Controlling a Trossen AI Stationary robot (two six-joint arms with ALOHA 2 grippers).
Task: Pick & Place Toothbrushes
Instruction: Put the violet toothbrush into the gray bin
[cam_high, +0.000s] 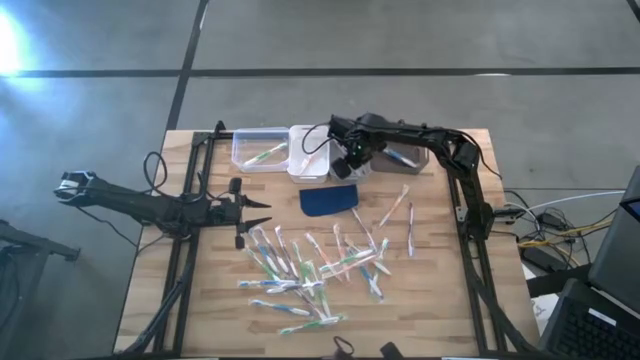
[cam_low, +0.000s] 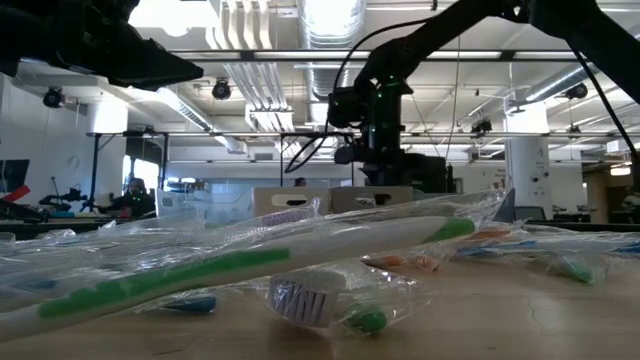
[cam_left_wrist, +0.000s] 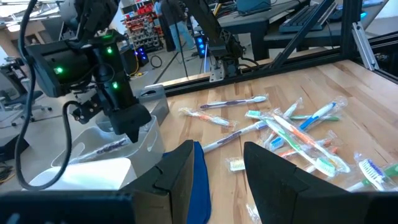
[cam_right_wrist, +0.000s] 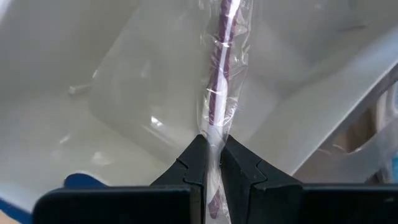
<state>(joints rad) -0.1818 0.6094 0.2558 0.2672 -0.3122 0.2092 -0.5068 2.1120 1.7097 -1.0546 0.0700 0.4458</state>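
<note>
Right tool (cam_right_wrist: 211, 163) pinches a wrapped toothbrush (cam_right_wrist: 219, 74) over a clear bin (cam_right_wrist: 93, 74); left tool (cam_left_wrist: 217, 168) spread.

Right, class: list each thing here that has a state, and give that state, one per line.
Right gripper: shut on a wrapped purple toothbrush, over the bins.
Left gripper: open, empty, beside the pile.
Pile of toothbrushes: loose on the table, wrapped.
Left bin: holds a green toothbrush.
Blue pad: lying flat.

Right gripper (cam_right_wrist: 212, 163): black fingers, holding a purple-striped toothbrush (cam_right_wrist: 220, 74) in a clear wrapper. Bin (cam_right_wrist: 112, 81) just beyond it: white. Pad (cam_high: 329, 199): dark blue.
</note>
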